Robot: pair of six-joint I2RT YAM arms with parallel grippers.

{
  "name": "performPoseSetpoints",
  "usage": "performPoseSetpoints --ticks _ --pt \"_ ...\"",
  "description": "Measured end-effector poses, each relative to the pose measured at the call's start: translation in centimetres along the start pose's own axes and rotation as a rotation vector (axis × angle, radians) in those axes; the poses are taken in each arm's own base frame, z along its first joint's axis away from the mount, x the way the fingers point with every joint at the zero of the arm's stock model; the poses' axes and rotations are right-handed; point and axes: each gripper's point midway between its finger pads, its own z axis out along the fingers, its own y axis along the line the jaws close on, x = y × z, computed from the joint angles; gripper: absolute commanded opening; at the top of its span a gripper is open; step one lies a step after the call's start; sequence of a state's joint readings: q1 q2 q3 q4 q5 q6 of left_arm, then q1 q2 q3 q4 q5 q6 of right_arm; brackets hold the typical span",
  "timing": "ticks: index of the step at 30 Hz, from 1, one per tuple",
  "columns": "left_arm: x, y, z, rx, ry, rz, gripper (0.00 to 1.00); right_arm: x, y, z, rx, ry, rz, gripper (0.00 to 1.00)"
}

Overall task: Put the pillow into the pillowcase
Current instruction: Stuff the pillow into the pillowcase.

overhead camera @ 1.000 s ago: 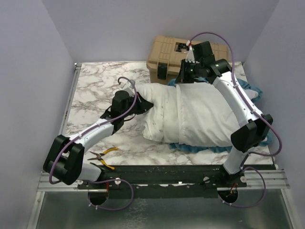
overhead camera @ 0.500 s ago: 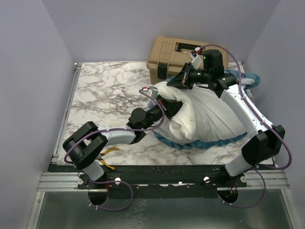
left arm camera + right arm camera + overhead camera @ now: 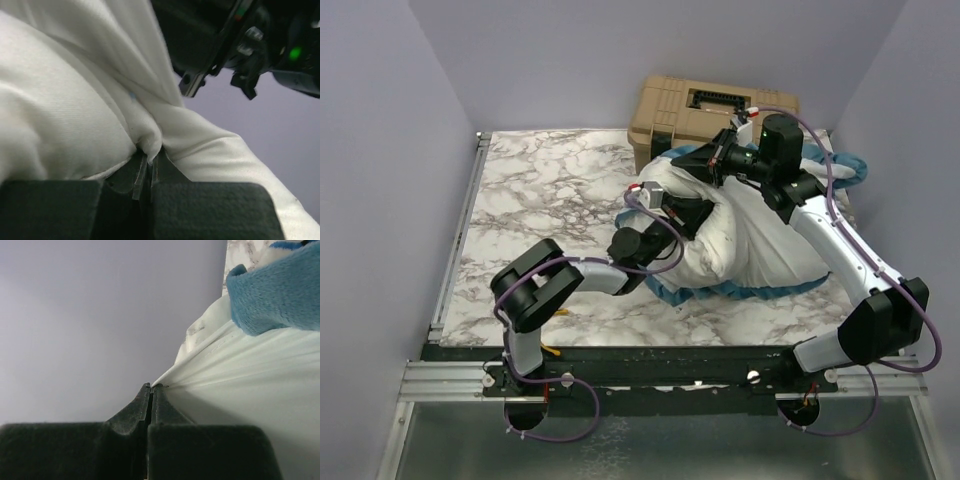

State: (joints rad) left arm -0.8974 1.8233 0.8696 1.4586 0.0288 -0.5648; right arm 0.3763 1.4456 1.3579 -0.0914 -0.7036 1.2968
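Observation:
The white pillow (image 3: 750, 235) lies bunched at the table's middle right, on the pillowcase, whose blue frilled edge (image 3: 760, 290) shows beneath and behind it. My left gripper (image 3: 672, 213) is at the bundle's left end, shut on a small fold of white fabric (image 3: 150, 142); it looks like the pillow's corner. My right gripper (image 3: 708, 165) is raised over the bundle's far left and shut on a thin, taut white edge with stitch lines (image 3: 235, 365), beside the blue frill (image 3: 280, 295). The pillowcase's patterned outside is hidden.
A tan toolbox (image 3: 680, 105) stands at the back, just behind the right gripper. Yellow-handled pliers (image 3: 549, 349) lie near the front edge under the left arm. The marble table (image 3: 540, 200) stretches out to the left. The right arm's black body (image 3: 225, 40) hangs close over the left gripper.
The left gripper shut on the white fabric and moved right and back, folding the bundle's left end over. The right gripper rose, lifting its edge.

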Motion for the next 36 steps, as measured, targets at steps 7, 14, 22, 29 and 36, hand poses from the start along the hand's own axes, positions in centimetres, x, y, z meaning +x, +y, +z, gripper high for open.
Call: performPoseSetpoints --ticks 7,14,22,29,36 --pt "4.1 3.3 2.1 -0.074 0.082 -0.034 0.00 -0.5 -0.4 0.3 0.021 -0.022 0.048 0.00" --pt "7.9 7.4 2.5 -0.205 0.216 -0.082 0.00 -1.4 -0.5 0.4 0.073 -0.041 0.022 0.08" --pt "10.1 7.5 1.5 -0.246 0.326 -0.217 0.00 -2.0 -0.7 -3.0 0.386 -0.065 -0.376 0.75" --pt "12.8 7.7 0.9 -0.278 0.428 -0.346 0.00 0.9 -0.3 -8.1 0.529 -0.060 -0.643 1.00" --pt "13.2 7.3 2.4 -0.245 0.430 -0.413 0.00 1.0 -4.4 -14.4 0.767 -0.130 -0.711 1.00"
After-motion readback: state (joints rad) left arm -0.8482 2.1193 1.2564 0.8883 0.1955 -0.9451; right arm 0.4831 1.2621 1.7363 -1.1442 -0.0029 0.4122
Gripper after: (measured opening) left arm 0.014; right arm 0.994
